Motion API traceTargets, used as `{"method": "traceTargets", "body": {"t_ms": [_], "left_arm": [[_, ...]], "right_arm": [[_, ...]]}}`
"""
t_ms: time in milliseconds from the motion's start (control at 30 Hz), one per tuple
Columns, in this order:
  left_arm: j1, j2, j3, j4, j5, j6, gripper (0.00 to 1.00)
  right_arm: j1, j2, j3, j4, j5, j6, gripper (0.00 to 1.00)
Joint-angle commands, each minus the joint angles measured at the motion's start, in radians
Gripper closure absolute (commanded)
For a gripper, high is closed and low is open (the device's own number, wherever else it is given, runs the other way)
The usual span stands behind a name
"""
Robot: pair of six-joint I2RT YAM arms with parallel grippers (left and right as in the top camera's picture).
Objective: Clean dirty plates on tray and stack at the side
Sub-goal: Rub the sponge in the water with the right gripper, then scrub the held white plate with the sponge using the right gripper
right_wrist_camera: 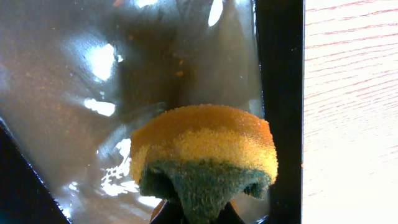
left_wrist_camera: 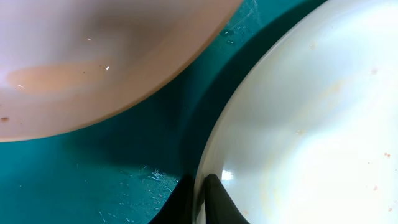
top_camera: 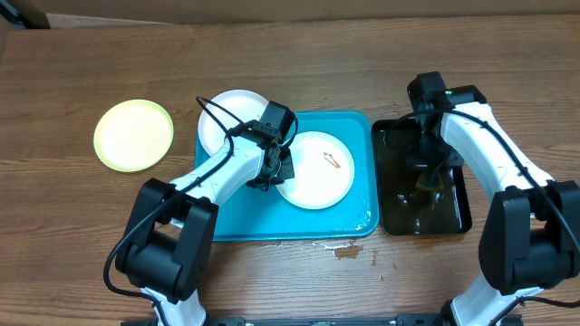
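On the turquoise tray (top_camera: 237, 215), two white plates not yet stacked. Near the middle, the smeared plate (top_camera: 313, 186), with a small orange smear (top_camera: 332, 160) on its face, so counted as dirty. At the tray's far left corner, the corner plate (top_camera: 227, 118), overhanging the rim toward the table (top_camera: 72, 235); shows a few specks and a wet sheen in the left wrist view, cleanliness hard to judge. Well apart on the bare wood to the left, the yellow-green plate (top_camera: 133, 134), alone and clean-looking from overhead: probably the start of the stack.

At the smeared plate's edge, the left gripper (left_wrist_camera: 198, 194), pinched thin on the rim with one finger on each side of it. Over by the right, the right gripper (right_wrist_camera: 198, 214), clamped on a yellow-and-green sponge (right_wrist_camera: 205, 152) and held low over the black tray (top_camera: 396, 145), just beside the turquoise one, wet film glinting underneath.

Judged from this, roughly a third done at best. One plate off the tray, two left on it. Steadying grip in place, sponge in hand, wiping of the smear not yet begun. After that, a lift of this plate across onto the yellow-green one, then the same for the corner plate. Also a small brown spill (top_camera: 349, 251) on the wood just in front of the tray, perhaps worth a wipe.
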Motion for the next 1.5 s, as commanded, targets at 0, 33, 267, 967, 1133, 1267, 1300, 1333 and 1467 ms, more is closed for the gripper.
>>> {"method": "traceTargets", "body": {"t_ms": [0, 33, 267, 967, 1133, 1267, 1300, 1333, 1467], "left_arm": [[0.000, 0.014, -0.007, -0.006, -0.021, 0.005, 0.94], [0.000, 0.015, -0.007, -0.006, -0.020, 0.005, 0.94], [0.000, 0.014, -0.007, -0.003, -0.020, 0.004, 0.96], [0.000, 0.014, -0.007, 0.006, -0.017, 0.005, 0.95], [0.000, 0.014, -0.007, 0.000, -0.017, 0.005, 0.95], [0.000, 0.014, -0.007, 0.000, -0.016, 0.005, 0.95], [0.000, 0.014, -0.007, -0.001, -0.016, 0.005, 0.95], [0.000, 0.014, -0.007, -0.002, -0.016, 0.005, 0.95], [0.000, 0.014, -0.007, -0.006, -0.016, 0.005, 0.95]], "right_arm": [[-0.001, -0.024, 0.027, 0.002, 0.022, -0.019, 0.96], [-0.001, -0.024, 0.027, 0.002, 0.021, -0.034, 0.95], [0.002, -0.024, 0.061, -0.002, -0.024, -0.061, 0.96], [0.328, 0.020, 0.205, 0.131, -0.103, -0.144, 0.96], [0.408, 0.080, 0.204, 0.166, 0.004, -0.144, 0.96], [0.439, 0.149, 0.204, 0.206, 0.061, -0.144, 0.96], [0.444, 0.164, 0.204, 0.214, 0.071, -0.143, 0.96], [0.444, 0.178, 0.204, 0.221, 0.077, -0.143, 0.96], [0.444, 0.220, 0.204, 0.231, 0.077, -0.143, 0.87]]}}
